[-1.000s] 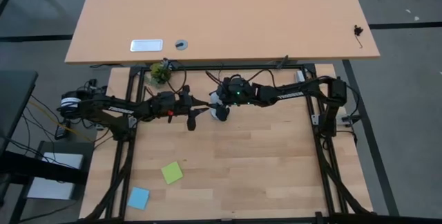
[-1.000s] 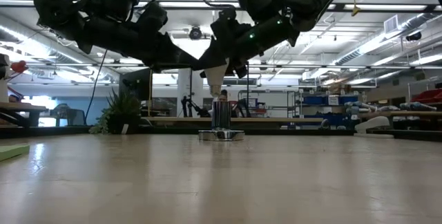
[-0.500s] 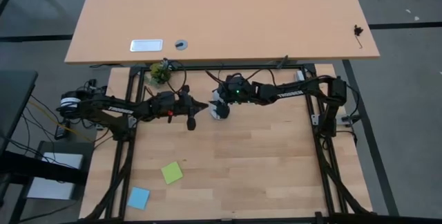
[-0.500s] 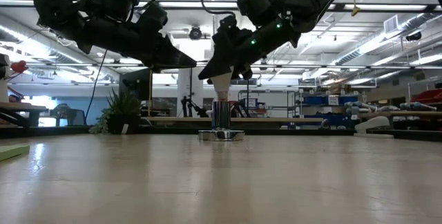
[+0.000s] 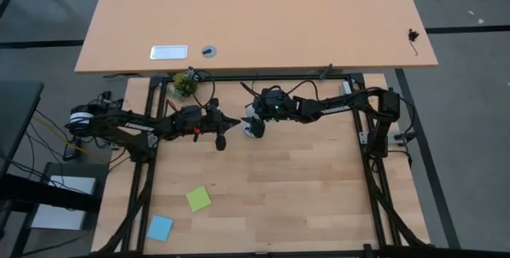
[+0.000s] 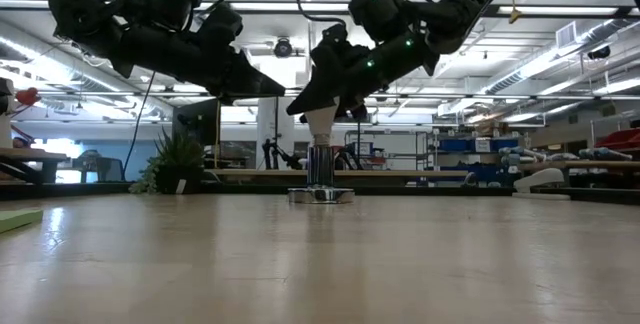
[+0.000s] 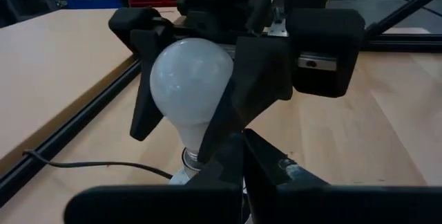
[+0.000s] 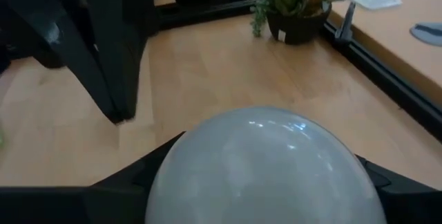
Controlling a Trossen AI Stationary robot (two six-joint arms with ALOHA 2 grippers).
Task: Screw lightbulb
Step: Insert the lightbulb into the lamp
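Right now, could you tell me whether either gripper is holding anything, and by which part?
The right gripper holds the lightbulb by its frosted glass globe, above the socket. The left gripper holds nothing.

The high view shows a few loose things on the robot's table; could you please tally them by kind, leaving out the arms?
Lightbulb, held by the right end effector: 1
Sticky notes, one green, one blue: 2
Potted plant: 1
Lamp base with socket: 1
Total: 5
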